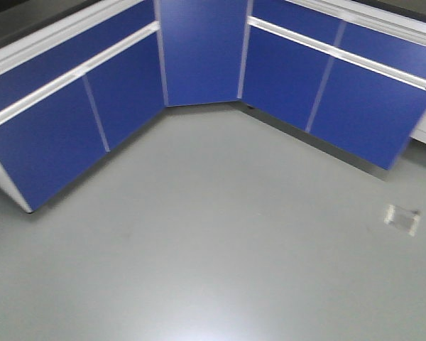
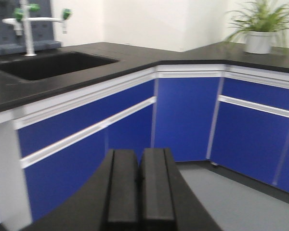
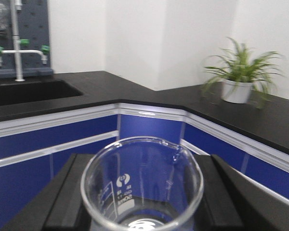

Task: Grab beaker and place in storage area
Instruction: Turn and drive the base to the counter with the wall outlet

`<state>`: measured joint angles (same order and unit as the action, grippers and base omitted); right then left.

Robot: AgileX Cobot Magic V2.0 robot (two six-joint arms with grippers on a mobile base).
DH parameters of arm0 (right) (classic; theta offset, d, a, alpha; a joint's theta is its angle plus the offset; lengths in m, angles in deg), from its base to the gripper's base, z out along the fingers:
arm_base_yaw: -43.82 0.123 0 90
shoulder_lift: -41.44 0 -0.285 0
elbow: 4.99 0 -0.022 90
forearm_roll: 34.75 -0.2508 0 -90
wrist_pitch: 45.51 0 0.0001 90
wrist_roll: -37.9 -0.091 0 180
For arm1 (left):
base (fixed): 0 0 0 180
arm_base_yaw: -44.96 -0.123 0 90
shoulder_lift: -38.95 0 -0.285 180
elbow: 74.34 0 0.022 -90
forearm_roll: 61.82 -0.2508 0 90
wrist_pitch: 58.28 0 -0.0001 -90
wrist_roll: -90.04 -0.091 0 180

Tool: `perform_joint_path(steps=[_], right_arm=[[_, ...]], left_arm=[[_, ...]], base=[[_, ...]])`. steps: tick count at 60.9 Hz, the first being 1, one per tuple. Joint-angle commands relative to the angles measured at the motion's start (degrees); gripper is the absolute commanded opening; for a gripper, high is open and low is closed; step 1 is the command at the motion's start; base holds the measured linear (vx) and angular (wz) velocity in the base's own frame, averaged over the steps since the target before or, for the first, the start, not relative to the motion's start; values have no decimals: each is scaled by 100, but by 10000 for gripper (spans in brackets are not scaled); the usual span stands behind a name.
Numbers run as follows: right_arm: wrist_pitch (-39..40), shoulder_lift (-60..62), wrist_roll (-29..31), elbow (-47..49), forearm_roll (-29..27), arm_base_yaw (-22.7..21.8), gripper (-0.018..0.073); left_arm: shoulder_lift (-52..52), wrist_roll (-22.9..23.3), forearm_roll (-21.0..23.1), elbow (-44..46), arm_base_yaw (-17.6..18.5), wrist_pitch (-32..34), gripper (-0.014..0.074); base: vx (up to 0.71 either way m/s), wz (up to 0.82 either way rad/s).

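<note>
The beaker (image 3: 142,185) is clear glass with a flared rim, a pour lip and white markings. In the right wrist view it stands upright between the two black fingers. My right gripper (image 3: 143,197) is shut on it, one finger (image 3: 67,195) on each side, and holds it in the air in front of blue cabinets. My left gripper (image 2: 138,178) is shut and empty, its pads pressed together, and it points at the cabinet corner. No bench top with a socket box shows, so the storage area is out of view.
A black bench top with a sink (image 2: 48,65) and a white tap (image 3: 17,48) runs along the left. It meets an angled bench with a potted plant (image 3: 238,77). Blue cabinets (image 1: 199,50) stand below and grey floor (image 1: 213,249) lies in front.
</note>
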<state>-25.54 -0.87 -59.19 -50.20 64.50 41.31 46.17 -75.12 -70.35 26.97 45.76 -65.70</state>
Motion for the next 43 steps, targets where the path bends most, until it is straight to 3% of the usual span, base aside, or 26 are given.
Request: perform_joint_path(steps=[1,43], right_arm=[[-110,-16,-4,167,-111,-18,-3],[-110,-16,-4,167,-111,-18,-3]], left_arm=[[-99,33,32,-125,43,459,-8],[-99,33,32,-125,43,459,-8]], base=[[-17,-63],[-13,-60]])
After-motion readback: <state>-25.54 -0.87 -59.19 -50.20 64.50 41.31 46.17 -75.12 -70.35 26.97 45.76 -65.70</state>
